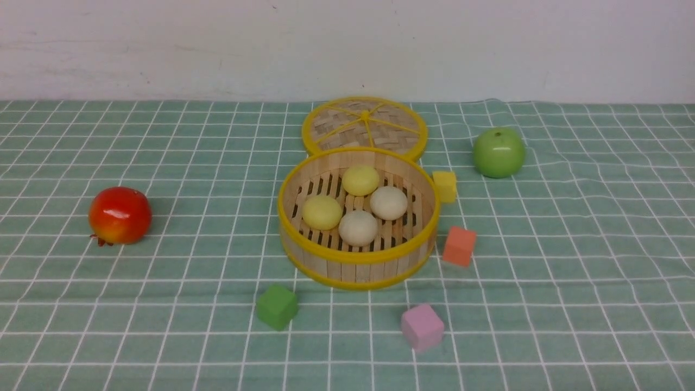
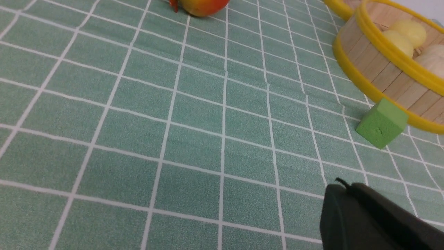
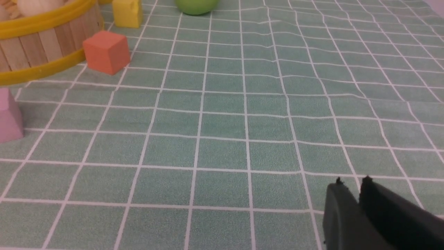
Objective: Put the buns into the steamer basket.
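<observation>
The steamer basket (image 1: pixel 347 271) stands mid-table. In it lie the four buns: two pale yellow (image 1: pixel 360 180) (image 1: pixel 322 212) and two beige-white (image 1: pixel 389 202) (image 1: pixel 358 227). Neither gripper shows in the front view. In the left wrist view my left gripper (image 2: pixel 347 185) is shut and empty, low over the cloth, well short of the basket (image 2: pixel 381 74) and its buns (image 2: pixel 399 41). In the right wrist view my right gripper (image 3: pixel 352 182) is shut and empty over bare cloth, far from the basket (image 3: pixel 41 45).
The flat woven lid (image 1: pixel 365 125) lies behind the basket. A green apple (image 1: pixel 498 152) sits at the right and a red fruit (image 1: pixel 119 215) at the left. Yellow (image 1: pixel 445 185), orange (image 1: pixel 459 246), green (image 1: pixel 277 307) and pink (image 1: pixel 422 327) cubes ring the basket.
</observation>
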{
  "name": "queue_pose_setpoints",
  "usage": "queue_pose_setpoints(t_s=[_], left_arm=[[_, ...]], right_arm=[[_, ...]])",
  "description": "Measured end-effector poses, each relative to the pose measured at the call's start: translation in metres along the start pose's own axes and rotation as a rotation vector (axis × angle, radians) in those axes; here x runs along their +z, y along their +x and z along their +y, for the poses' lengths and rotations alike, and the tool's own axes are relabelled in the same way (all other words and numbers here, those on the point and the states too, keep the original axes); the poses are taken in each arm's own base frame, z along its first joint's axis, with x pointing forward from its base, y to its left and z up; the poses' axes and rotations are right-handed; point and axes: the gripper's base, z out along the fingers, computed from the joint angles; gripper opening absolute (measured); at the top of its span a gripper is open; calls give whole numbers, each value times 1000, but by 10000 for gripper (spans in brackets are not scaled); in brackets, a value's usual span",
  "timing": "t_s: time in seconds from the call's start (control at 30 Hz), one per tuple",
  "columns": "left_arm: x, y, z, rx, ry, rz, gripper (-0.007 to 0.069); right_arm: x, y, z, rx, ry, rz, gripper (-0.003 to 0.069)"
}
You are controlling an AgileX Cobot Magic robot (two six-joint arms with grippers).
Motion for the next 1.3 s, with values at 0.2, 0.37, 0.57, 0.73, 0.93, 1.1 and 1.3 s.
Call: queue_pose_setpoints(t_s=[0.2, 0.37, 0.57, 0.73, 0.93, 1.1, 1.3], left_arm=[[0, 0, 0, -2, 0, 0, -14], [0, 0, 0, -2, 0, 0, -14], [0, 0, 0, -2, 0, 0, -14], [0, 0, 0, -3, 0, 0, -14], [0, 0, 0, -4, 1, 0, -13], [0, 0, 0, -4, 1, 0, -13], [0, 0, 0, -4, 1, 0, -11]], right_arm=[[0, 0, 0, 0, 0, 0, 87], [0, 0, 0, 0, 0, 0, 93], [0, 0, 0, 0, 0, 0, 102], [0, 0, 0, 0, 0, 0, 108], [0, 0, 0, 0, 0, 0, 115], [0, 0, 0, 0, 0, 0, 120], [0, 0, 0, 0, 0, 0, 126]])
